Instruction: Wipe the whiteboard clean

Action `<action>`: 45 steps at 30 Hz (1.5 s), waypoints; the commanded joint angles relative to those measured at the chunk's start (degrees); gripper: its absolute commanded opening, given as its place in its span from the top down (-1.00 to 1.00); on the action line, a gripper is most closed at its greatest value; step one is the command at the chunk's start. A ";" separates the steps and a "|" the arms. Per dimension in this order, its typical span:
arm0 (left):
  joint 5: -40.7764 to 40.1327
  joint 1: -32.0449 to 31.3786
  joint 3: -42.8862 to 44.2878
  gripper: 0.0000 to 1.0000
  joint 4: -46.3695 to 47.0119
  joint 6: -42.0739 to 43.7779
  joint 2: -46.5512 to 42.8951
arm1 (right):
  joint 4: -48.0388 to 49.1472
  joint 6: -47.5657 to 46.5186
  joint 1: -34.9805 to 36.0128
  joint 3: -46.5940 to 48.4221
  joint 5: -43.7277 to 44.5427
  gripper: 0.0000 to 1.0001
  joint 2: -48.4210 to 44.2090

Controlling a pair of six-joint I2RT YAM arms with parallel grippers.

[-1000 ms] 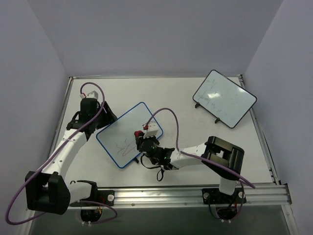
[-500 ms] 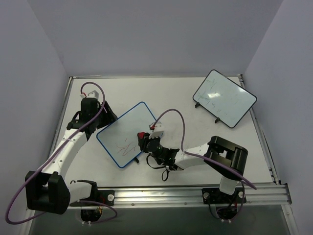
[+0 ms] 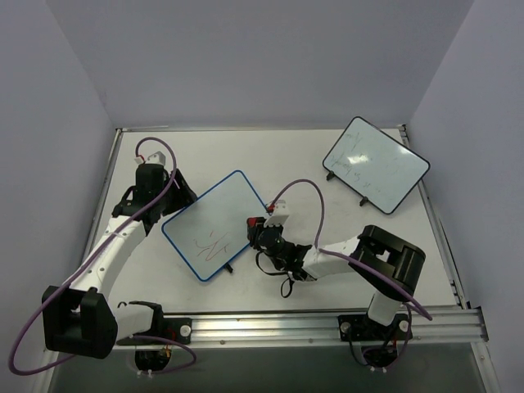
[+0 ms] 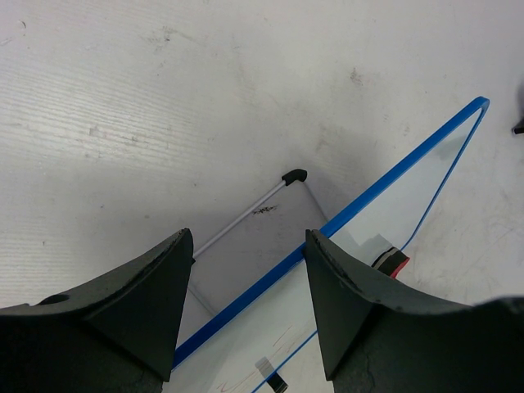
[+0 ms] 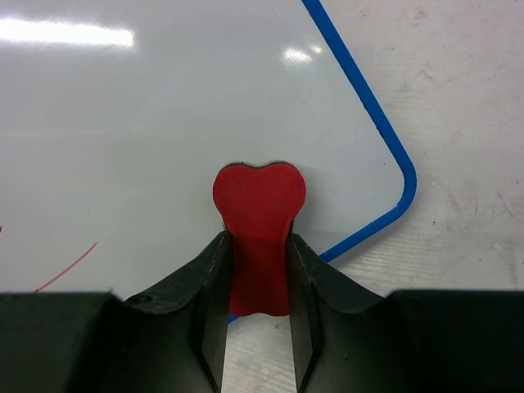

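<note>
The whiteboard (image 3: 214, 225), white with a thin blue frame, stands tilted near the table's middle, with red and dark scribbles (image 3: 209, 243) on its lower part. My left gripper (image 3: 174, 193) is at its upper left edge. In the left wrist view its jaws (image 4: 247, 237) straddle the blue frame (image 4: 393, 176), standing open. My right gripper (image 5: 258, 246) is shut on a red eraser (image 5: 259, 196), whose tip rests on the board's surface (image 5: 164, 123) by its rounded right corner. From above, the eraser (image 3: 253, 222) sits at the board's right edge.
A second whiteboard (image 3: 375, 164), black-framed with faint marks, stands at the back right. A metal rail (image 3: 327, 327) runs along the near edge by the arm bases. Grey walls close in the table's left, back and right sides.
My right gripper has slid the eraser to the right across the board, from its middle to its right corner. The left arm and the board have stayed put.
</note>
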 commanded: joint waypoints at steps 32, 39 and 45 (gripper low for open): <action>0.83 -2.15 -0.28 -0.32 -0.66 -0.17 -0.23 | -9.31 -4.09 10.51 14.70 4.69 1.00 8.93; 0.74 -2.24 -0.10 -0.32 -0.92 -0.17 -0.32 | -10.01 -3.12 4.26 10.55 4.34 1.00 5.32; 0.74 -2.24 -0.10 -0.32 -0.75 -0.17 -0.15 | -11.77 -4.61 4.43 12.39 3.55 1.00 6.54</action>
